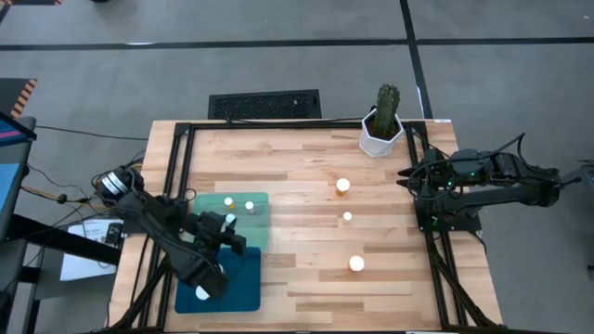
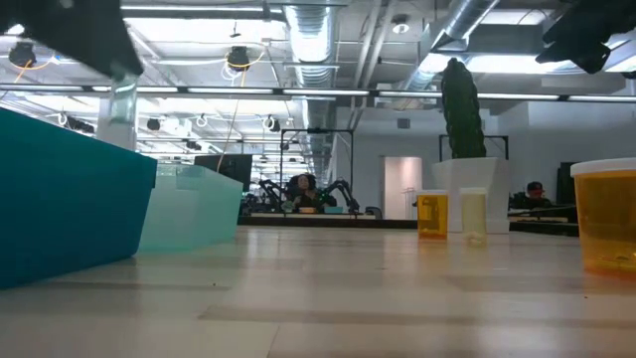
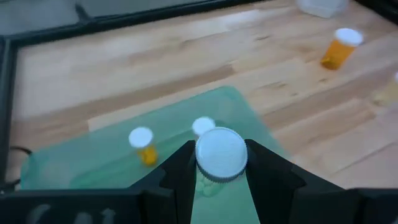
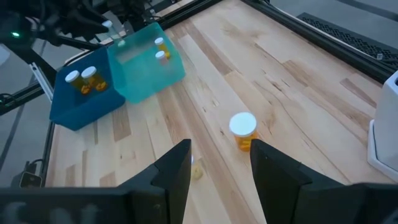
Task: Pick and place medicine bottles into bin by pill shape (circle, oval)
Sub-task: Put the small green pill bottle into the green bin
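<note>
Your left gripper [image 3: 221, 180] hangs over the pale green bin [image 1: 263, 202], its fingers pinching a white-capped bottle [image 3: 221, 152] between them. You are in the carrying step: the bottle is lifted from the green bin and on its way to the dark blue one. From the left wrist view, two bottles [image 3: 142, 143] still stand inside the green bin, at about 10 and 12 o'clock from the one you hold. Beside it, toward 6 o'clock on the table, sits the dark blue bin [image 1: 246, 288], and the right wrist view shows two bottles [image 4: 82, 79] in it.

Your right gripper [image 4: 221, 168] waits near the table's 3 o'clock edge with its fingers spread and nothing between them. Three bottles [image 1: 343, 186] remain on the wood, lined up roughly from 12 to 6 o'clock through the middle of the table, with the cactus pot [image 1: 380, 134] beyond them at 1 o'clock.

The next move calls for lowering the held bottle into a bare patch of the dark blue bin, clear of the two standing there, then spreading the fingers. Whether the pill shape matches this bin cannot be told from here. After that, the nearest loose bottle looks better suited to your right arm.
</note>
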